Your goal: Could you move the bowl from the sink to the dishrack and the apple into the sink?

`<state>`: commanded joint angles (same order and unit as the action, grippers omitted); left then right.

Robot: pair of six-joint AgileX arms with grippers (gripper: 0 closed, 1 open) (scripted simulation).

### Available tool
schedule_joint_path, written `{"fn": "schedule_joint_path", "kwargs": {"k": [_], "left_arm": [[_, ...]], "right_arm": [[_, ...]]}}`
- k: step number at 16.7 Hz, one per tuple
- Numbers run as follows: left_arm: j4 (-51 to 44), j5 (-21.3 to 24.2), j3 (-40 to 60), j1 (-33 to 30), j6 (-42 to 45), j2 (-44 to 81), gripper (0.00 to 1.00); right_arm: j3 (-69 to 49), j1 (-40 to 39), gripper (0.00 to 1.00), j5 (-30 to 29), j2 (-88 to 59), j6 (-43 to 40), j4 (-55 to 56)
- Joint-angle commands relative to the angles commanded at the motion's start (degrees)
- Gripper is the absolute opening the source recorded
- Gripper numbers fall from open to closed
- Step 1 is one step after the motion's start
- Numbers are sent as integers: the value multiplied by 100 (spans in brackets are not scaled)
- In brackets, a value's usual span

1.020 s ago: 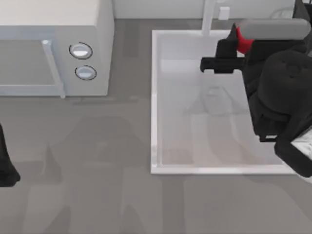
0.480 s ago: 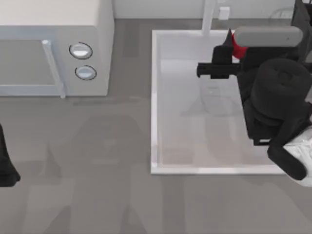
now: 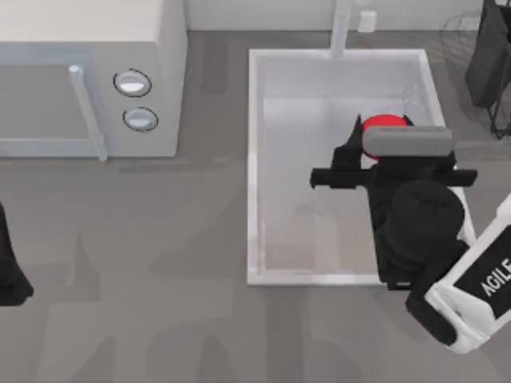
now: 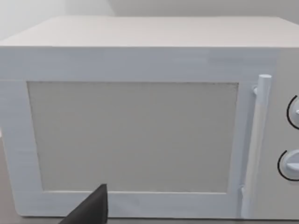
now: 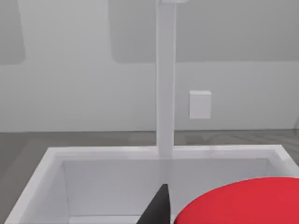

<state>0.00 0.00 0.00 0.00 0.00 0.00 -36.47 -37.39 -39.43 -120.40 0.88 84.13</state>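
Risk: right gripper (image 3: pixel 375 140), clamped on the apple (image 3: pixel 382 128) at centre-right over the sink (image 3: pixel 254 159), might release high; apple bounces out.

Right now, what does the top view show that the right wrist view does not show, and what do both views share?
Top view alone: the microwave with two round knobs at the table's left, the parked left arm at the left edge, the dishrack at the far right, and the right arm's body over the sink. Both share: sink, faucet, the small white wall box, and the apple at the right gripper.
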Motion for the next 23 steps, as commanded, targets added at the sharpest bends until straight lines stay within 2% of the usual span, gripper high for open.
{"fn": "schedule_joint_path", "kwargs": {"k": [4, 9, 22, 23], "left_arm": [[0, 0, 0, 0, 0, 0, 100], [0, 0, 0, 0, 0, 0, 100], [0, 0, 0, 0, 0, 0, 100], [0, 0, 0, 0, 0, 0, 100]], "right_arm": [[149, 19, 0, 18, -702, 4, 783], [160, 20, 0, 20, -745, 4, 829], [160, 20, 98, 20, -745, 4, 829], [160, 20, 100, 20, -745, 4, 829]]}}
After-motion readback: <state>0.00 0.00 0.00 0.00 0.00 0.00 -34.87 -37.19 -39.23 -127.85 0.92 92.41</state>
